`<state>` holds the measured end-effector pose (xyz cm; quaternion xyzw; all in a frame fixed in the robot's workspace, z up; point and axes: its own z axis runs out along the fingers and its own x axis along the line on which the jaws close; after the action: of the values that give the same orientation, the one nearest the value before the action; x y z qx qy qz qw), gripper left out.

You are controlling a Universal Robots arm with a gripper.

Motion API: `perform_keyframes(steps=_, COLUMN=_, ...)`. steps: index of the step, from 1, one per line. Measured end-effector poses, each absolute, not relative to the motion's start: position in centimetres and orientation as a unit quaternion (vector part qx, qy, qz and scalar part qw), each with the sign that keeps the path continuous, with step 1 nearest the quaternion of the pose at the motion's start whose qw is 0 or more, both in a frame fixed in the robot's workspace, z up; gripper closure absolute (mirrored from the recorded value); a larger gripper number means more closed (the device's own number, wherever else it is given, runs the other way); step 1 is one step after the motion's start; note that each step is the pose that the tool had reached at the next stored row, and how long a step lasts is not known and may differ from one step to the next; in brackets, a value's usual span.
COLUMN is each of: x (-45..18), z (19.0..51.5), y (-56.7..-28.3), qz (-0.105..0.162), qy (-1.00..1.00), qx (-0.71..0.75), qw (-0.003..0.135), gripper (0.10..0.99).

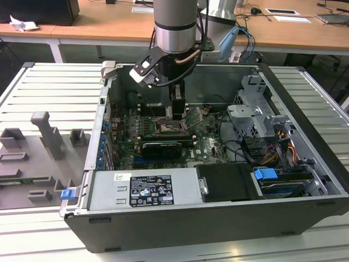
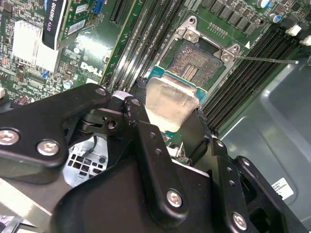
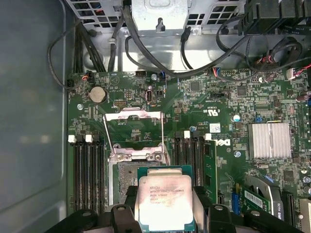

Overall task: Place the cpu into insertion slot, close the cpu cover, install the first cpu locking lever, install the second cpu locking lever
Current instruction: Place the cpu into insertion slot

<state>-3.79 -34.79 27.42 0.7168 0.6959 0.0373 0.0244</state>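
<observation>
My gripper (image 2: 170, 110) is shut on the cpu (image 2: 167, 99), a pale square chip pinched at two opposite edges by the black fingers (image 2: 142, 97). In the first wrist view the cpu (image 3: 165, 201) hangs just above the insertion slot (image 3: 125, 177) and overlaps part of it; the slot's dark contact field shows beside the chip. The insertion slot (image 2: 194, 63) lies open. The cpu cover (image 3: 132, 114) stands swung up at the slot's far side, its cut-out showing green board. Two thin wire levers (image 3: 162, 138) rise beside the cover. In the exterior view the gripper (image 1: 177, 114) reaches down over the slot (image 1: 173, 128).
Long black memory slots (image 3: 87, 170) flank the socket on both sides. A ribbed heatsink (image 3: 268, 141) and a graphics card (image 1: 161, 148) sit close by. Cables (image 3: 160, 63) and a drive cage (image 1: 256, 109) crowd the case's far end. The case walls (image 1: 103, 125) enclose the board.
</observation>
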Motion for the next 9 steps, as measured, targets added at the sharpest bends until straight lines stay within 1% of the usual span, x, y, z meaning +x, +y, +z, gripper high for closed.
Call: perform_keyframes(steps=9, x=-3.79, z=26.39, y=-34.34, qz=0.037, qy=0.691, qx=0.722, qw=0.025, gripper=0.557)
